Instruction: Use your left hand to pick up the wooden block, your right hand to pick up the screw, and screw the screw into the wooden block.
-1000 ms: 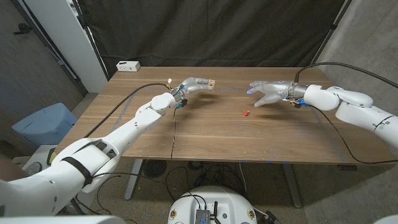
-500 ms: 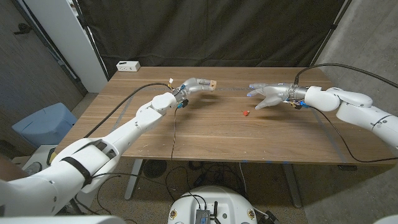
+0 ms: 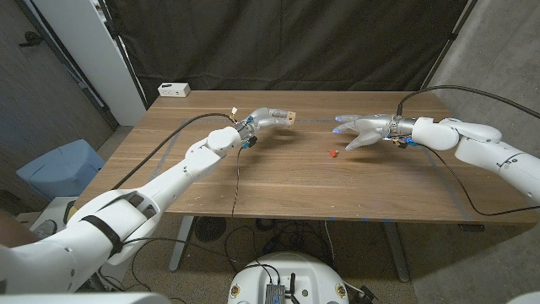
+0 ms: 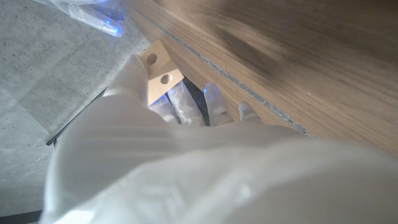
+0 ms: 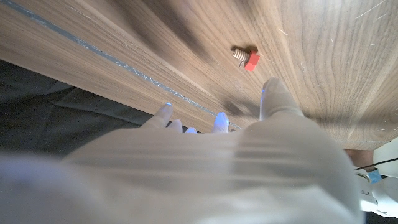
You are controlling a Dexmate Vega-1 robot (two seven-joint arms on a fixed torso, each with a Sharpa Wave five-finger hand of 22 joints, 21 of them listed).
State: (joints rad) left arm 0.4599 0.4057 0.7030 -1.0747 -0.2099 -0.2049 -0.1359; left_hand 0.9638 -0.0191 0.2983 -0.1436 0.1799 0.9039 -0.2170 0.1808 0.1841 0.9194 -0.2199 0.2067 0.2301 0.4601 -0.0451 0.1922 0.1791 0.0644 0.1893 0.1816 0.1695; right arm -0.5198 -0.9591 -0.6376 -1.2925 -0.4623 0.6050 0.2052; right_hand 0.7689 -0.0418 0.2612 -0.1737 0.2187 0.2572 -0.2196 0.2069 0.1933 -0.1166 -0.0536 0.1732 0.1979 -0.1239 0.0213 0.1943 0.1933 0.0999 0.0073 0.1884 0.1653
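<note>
Wooden block (image 3: 288, 115) stays in left hand (image 3: 268, 117); right hand (image 3: 361, 132) edged toward screw (image 3: 333, 153).

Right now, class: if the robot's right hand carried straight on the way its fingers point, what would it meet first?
Probably nothing soon: the right hand points across the bare wooden table toward the left hand with its pale wooden block. The small red-headed screw seems nearer the robot than that line, though depth is unclear.

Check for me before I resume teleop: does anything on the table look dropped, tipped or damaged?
Nothing stands out. The left hand holds the wooden block above the table, its two holes visible. The red-headed screw lies on its side on the wood, apart from the open right hand, not yet picked up. No damage shows.
</note>
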